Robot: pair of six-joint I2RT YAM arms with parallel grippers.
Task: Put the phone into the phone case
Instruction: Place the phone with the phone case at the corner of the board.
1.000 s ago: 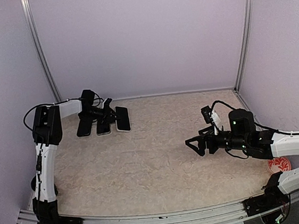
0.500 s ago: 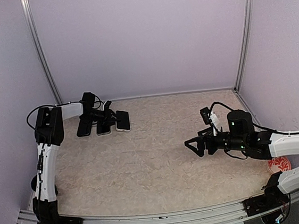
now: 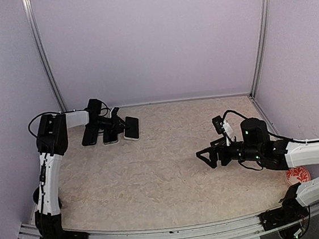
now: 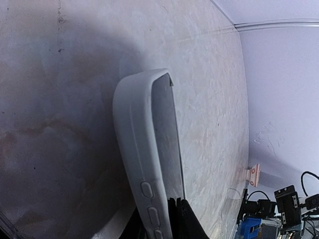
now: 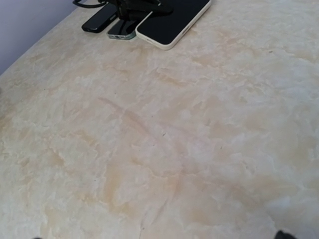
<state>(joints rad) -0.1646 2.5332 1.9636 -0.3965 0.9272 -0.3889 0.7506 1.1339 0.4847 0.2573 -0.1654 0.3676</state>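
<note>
The phone case (image 3: 131, 128) lies at the far left of the table as the rightmost of three slabs, its pale rim framing a black phone (image 5: 172, 20) that lies in it. In the left wrist view the translucent rim (image 4: 142, 144) with button bumps fills the middle. My left gripper (image 3: 116, 123) reaches over the slabs, and my left gripper (image 4: 174, 221) is shut on the case's side wall. My right gripper (image 3: 207, 156) hovers open over bare table at the right, far from the case, with nothing between its fingers.
Two more black phones (image 3: 91, 135) (image 3: 111, 137) lie just left of the case, close under the left arm. A red-and-white round object (image 3: 298, 174) sits at the right edge by the right arm. The back wall runs just behind the phones.
The left gripper and the cased phone have shifted slightly at the back left. The right gripper has sunk a little, still open.
</note>
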